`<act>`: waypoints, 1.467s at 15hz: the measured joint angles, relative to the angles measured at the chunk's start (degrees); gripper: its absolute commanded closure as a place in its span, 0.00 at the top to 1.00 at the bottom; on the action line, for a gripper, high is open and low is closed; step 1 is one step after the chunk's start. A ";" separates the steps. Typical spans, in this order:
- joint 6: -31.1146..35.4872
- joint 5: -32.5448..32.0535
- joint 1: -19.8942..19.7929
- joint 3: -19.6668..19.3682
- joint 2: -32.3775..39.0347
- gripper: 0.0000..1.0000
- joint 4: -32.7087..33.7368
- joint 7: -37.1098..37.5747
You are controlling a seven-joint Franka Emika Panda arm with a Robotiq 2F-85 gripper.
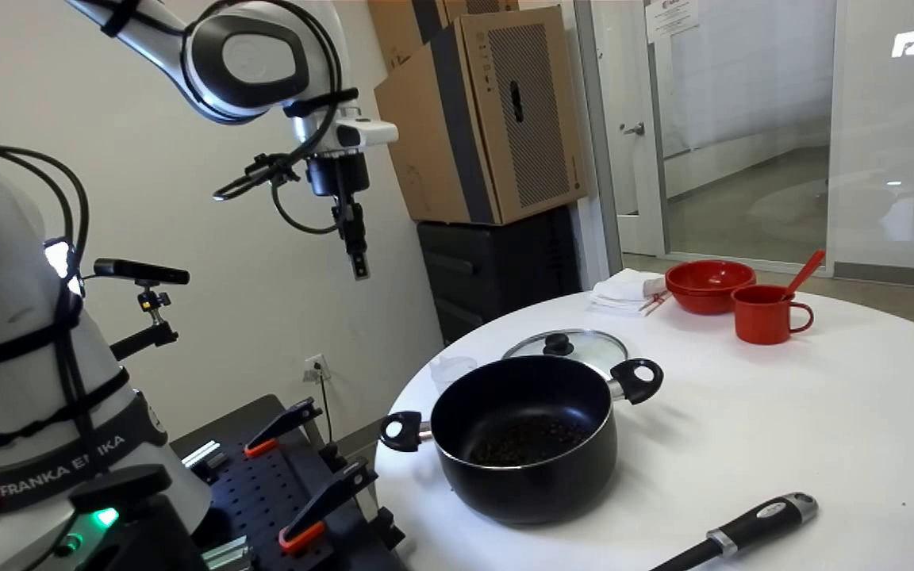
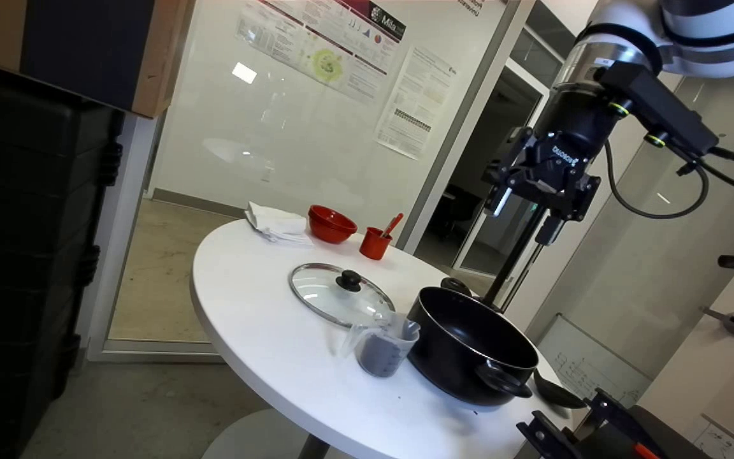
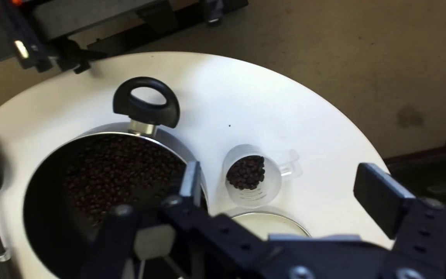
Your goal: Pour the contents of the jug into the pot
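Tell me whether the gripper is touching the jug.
Apart. In an exterior view, the open gripper hangs far higher than the jug, with clear space between.

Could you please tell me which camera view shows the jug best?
The wrist view: it looks down into the jug, showing its dark beans unobstructed. In an exterior view its side shows unblocked; in an exterior view only its upper part shows, faintly, behind the pot.
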 measured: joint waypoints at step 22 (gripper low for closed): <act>30.04 45.05 6.29 4.79 11.96 1.00 2.37 16.40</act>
